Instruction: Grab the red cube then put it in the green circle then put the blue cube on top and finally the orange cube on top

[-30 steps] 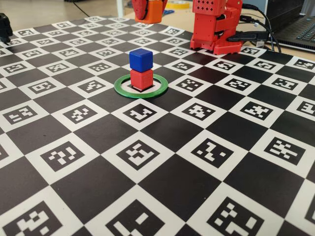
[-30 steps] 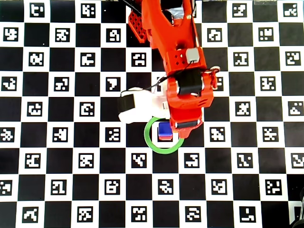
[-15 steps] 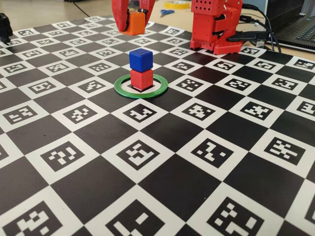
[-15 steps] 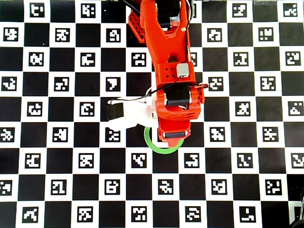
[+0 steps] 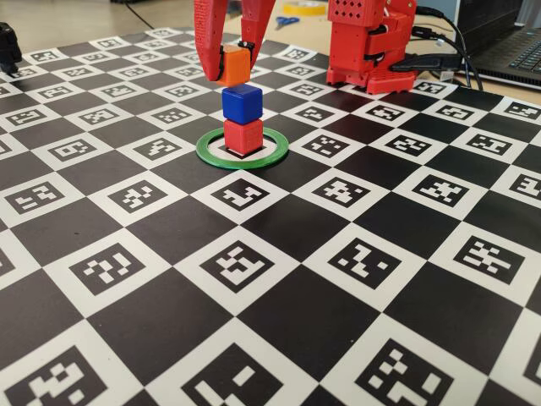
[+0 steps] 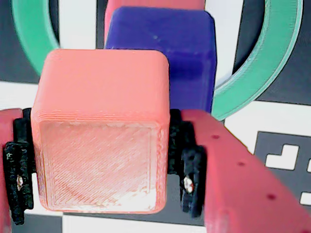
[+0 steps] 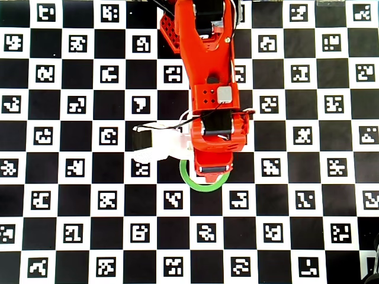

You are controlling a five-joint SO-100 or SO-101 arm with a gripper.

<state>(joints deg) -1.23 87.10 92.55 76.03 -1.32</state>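
The red cube (image 5: 243,136) stands inside the green circle (image 5: 211,156) with the blue cube (image 5: 242,103) stacked on it. My gripper (image 5: 234,61) is shut on the orange cube (image 5: 236,65) and holds it just above the blue cube, slightly to the left of it and behind. In the wrist view the orange cube (image 6: 101,131) fills the space between the fingers (image 6: 14,174), with the blue cube (image 6: 184,58) and the green circle (image 6: 272,63) below it. In the overhead view the arm hides the cubes; only part of the green circle (image 7: 188,180) shows.
The table is a black and white checkerboard mat (image 5: 279,279) with printed marker squares. The arm's red base (image 5: 372,42) stands at the back right, with cables and a laptop (image 5: 516,51) behind it. A black object (image 5: 8,46) sits at the far left edge.
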